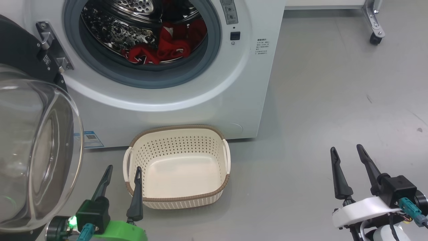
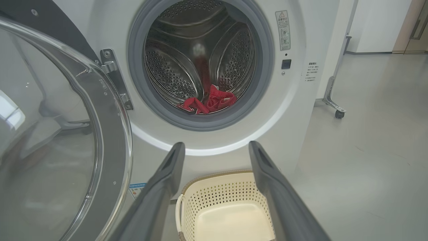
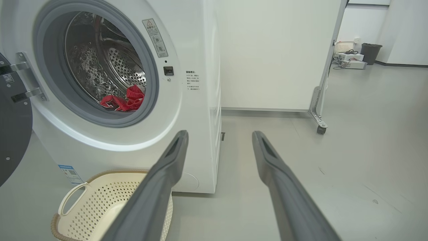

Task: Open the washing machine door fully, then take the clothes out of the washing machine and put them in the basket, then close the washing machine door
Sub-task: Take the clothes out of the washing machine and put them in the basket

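Head view shows the door (image 1: 33,150) swung open just beside the left gripper (image 1: 123,168), clothes (image 1: 160,48) low inside the washer (image 1: 200,100), the basket (image 1: 177,128) before it, the right gripper (image 1: 346,148) well apart, both spread wide and empty.

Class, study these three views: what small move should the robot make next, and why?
Probably raise the left gripper toward the drum: the door stands open, the clothes lie inside, the basket is empty, and the jaws are open with nothing in them.
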